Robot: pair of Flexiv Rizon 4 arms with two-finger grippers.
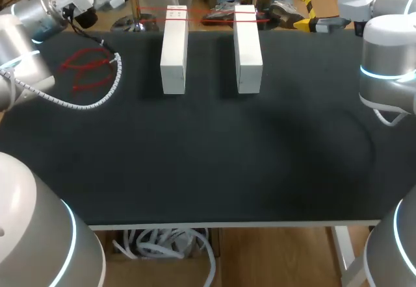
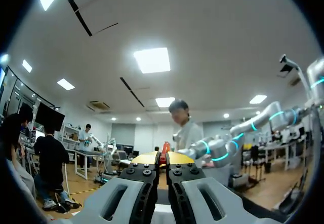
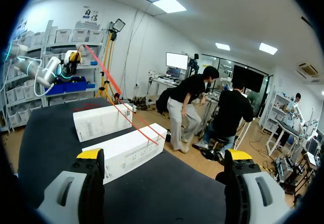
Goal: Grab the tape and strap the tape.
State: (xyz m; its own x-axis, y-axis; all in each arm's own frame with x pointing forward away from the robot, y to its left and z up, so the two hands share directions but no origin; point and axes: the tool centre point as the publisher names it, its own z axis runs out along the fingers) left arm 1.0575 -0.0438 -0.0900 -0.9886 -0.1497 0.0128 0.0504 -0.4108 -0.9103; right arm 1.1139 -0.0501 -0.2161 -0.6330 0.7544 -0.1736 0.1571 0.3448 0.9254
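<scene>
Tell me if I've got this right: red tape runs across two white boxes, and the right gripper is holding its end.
Not quite. The left gripper holds the tape end, as the right wrist view shows. The right gripper is open and empty. The tape does run across the two white boxes.

Silver arms (image 1: 26,53), cyan rings (image 1: 383,73), yellow-tipped tools (image 3: 164,155).

Two white boxes, left box (image 1: 173,50) and right box (image 1: 247,48), are laid parallel on the far half of the table (image 1: 208,163), with a narrow lane left between them. That lane is barred at its far end by red tape (image 1: 151,10) stretched across both boxes. Far left is cluttered by a coiled cable (image 1: 97,99) and red loops (image 1: 84,69); a broad open stretch is left nearer the robot.
</scene>
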